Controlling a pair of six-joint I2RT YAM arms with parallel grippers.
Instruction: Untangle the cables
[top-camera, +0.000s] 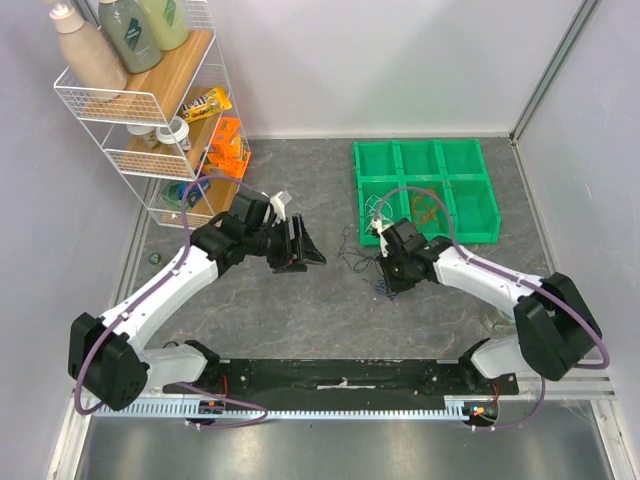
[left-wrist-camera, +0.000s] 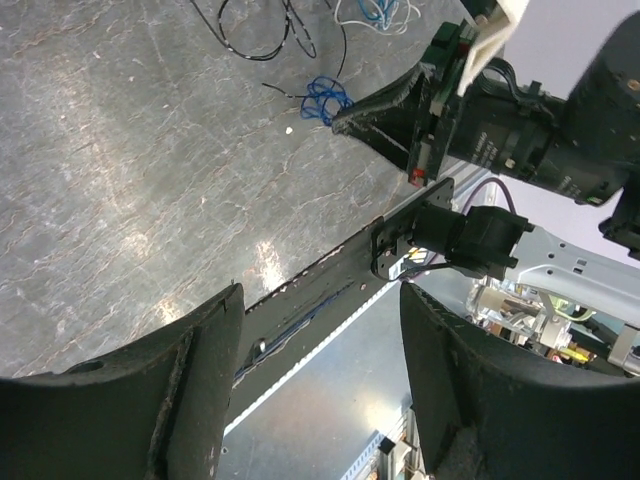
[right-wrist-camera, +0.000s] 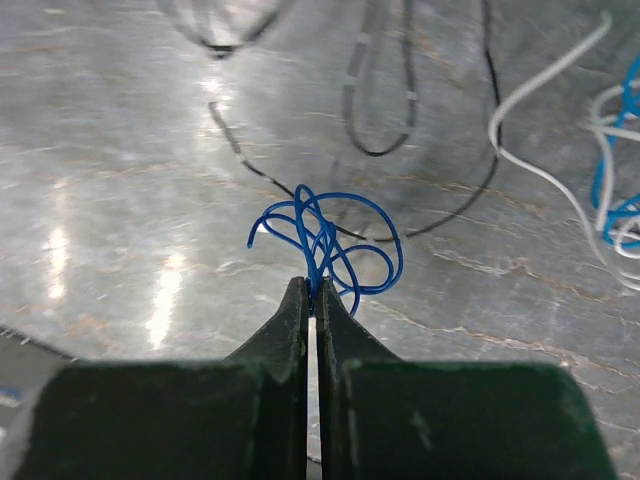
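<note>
Right wrist shows right gripper pinching blue cable, black cable crossing it; left gripper agape

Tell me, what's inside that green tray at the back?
In the green tray, an orange cable lies in the middle near compartment. The far compartments show only green floor. The right arm and its purple hose cover part of the near left compartment, so its contents cannot be told.

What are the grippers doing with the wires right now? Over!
Right gripper shut on blue cable. Left gripper open, empty. Black cable crosses the blue bunch, maybe snagged; white cable lies apart.
</note>
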